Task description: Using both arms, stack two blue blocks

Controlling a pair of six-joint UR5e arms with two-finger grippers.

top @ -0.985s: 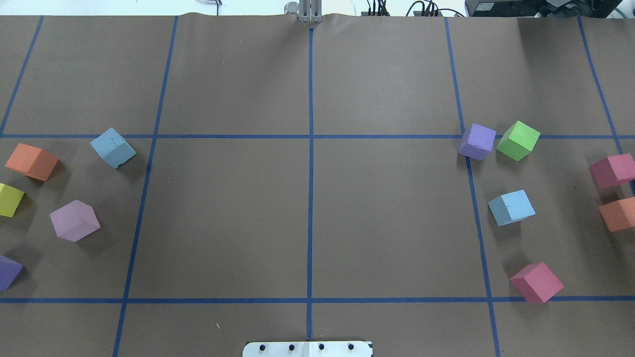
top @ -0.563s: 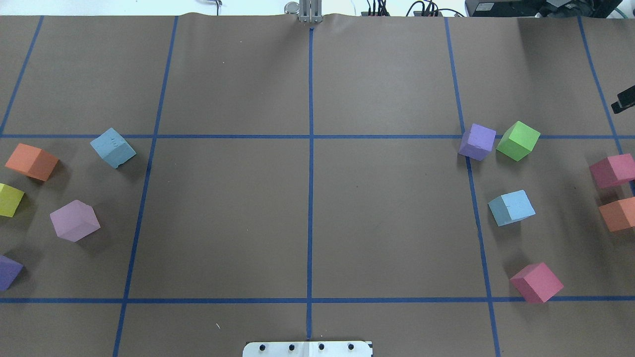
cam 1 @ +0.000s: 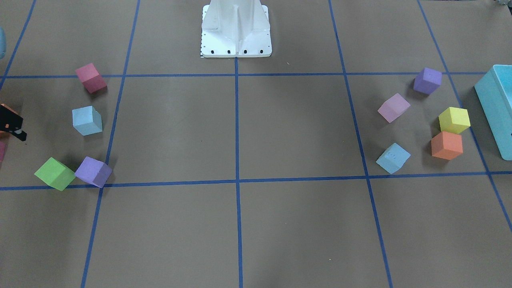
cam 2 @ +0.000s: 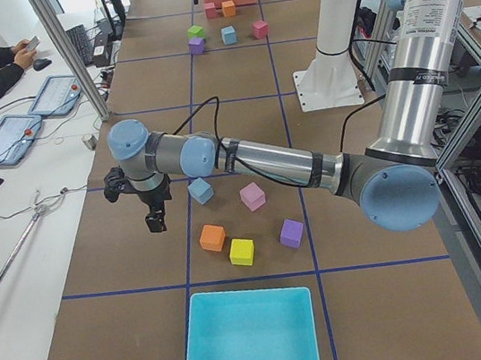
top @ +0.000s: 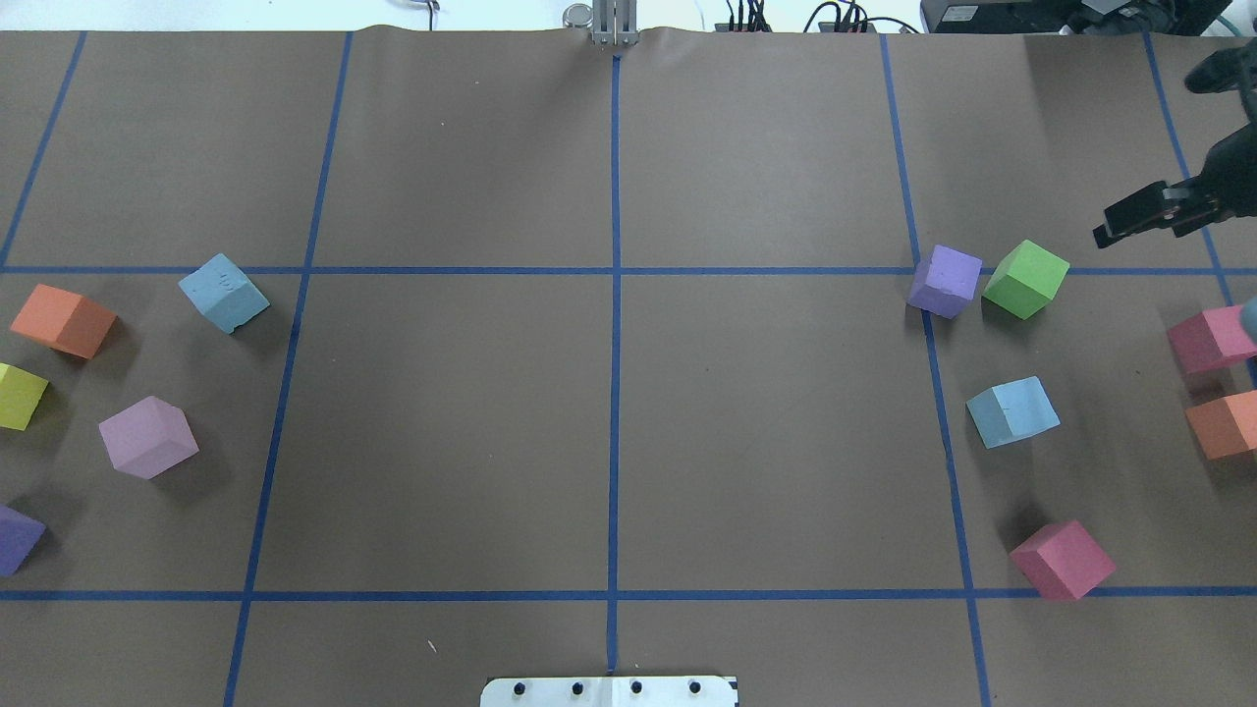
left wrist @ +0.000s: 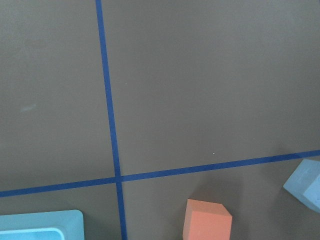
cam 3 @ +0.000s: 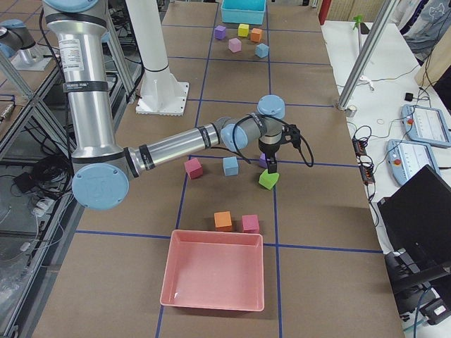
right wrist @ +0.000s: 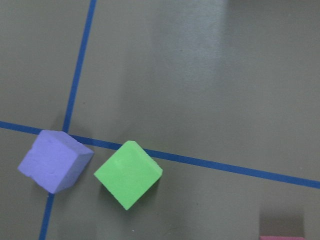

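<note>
overhead view as reference, robot base at 6 o'clock. the desk (top: 442,442) carries both task blocks, well apart and neither stacked. the marked blue block (top: 224,293) lies flat on the 9 o'clock side, just below a blue tape line, with an orange cube (top: 63,320) at its 8 o'clock and a pale pink cube (top: 147,437) at its 7 o'clock. the plain blue block (top: 1013,410) lies flat on the 3 o'clock side, with a purple cube (top: 945,280) at its 11 o'clock, a green cube (top: 1025,278) at its 12 o'clock and a red cube (top: 1063,559) at its 5 o'clock. the right claw (top: 1115,228) enters from the 3 o'clock edge and hangs at the 2 o'clock of the green cube, apart from it and clear of the plain blue block. its finger spacing cannot be told. the left claw (cam 2: 151,219) shows only in the exterior left view, pointing down near the marked blue block and not touching it. whether it is wide or narrow cannot be told. neither claw holds a block.
</note>
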